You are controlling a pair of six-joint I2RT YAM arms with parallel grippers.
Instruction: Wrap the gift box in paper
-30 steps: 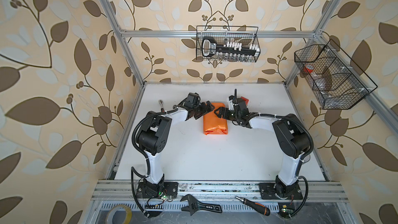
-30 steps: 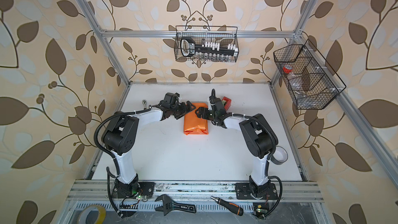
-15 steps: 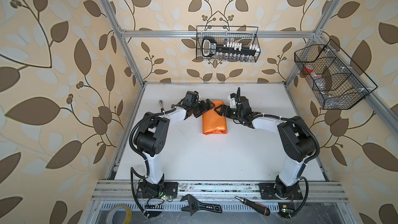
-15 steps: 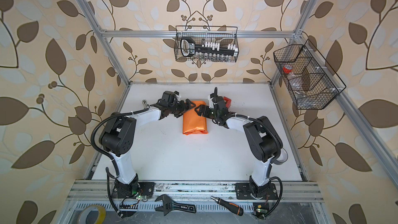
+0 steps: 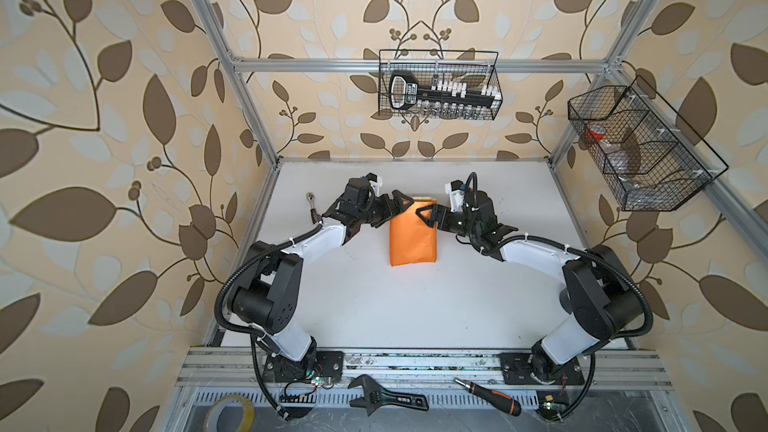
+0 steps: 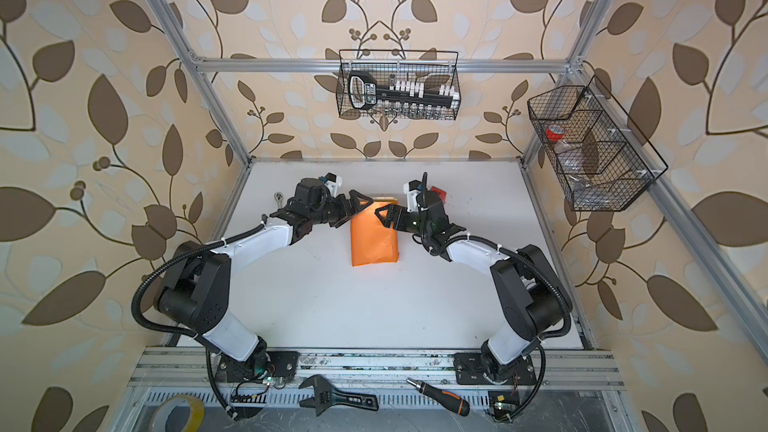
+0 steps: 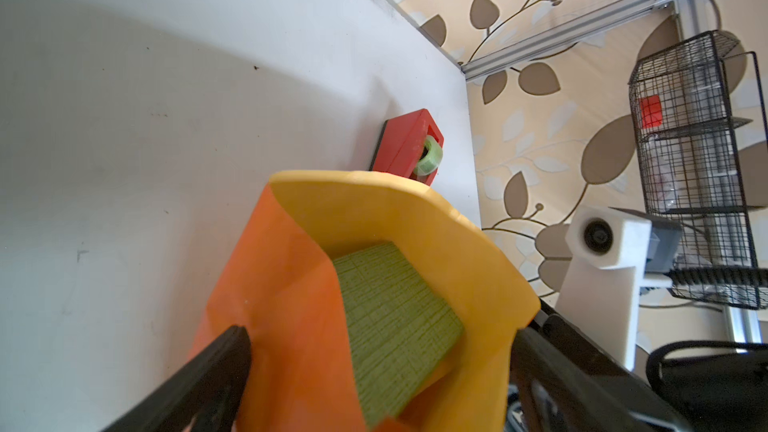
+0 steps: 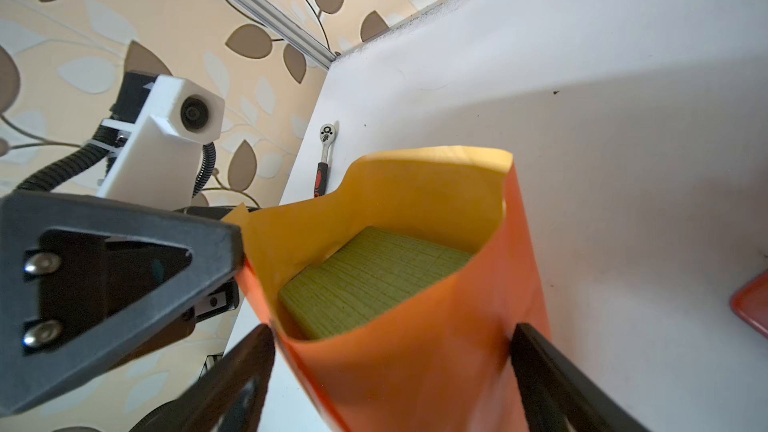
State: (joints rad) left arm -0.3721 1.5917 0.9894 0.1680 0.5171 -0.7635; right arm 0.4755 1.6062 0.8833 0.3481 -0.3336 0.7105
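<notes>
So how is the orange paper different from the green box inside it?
The paper is orange outside and yellow inside; the gift box is green with a woven-looking texture. The paper is thin and curls up around; the gift box is tipped up on end inside it. The paper is longer, hiding the gift box in both top views. Both rest on the white table.

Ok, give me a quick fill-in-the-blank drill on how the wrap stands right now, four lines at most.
1. In both top views the paper shows its ___ face outward.
2. Through the paper's open end, the gift box inside looks ___ in colour.
3. The left gripper and the right gripper are both ___, not shut.
4. The tape dispenser on the table is ___ in colour.

Missing words: orange; green; open; red.
</notes>
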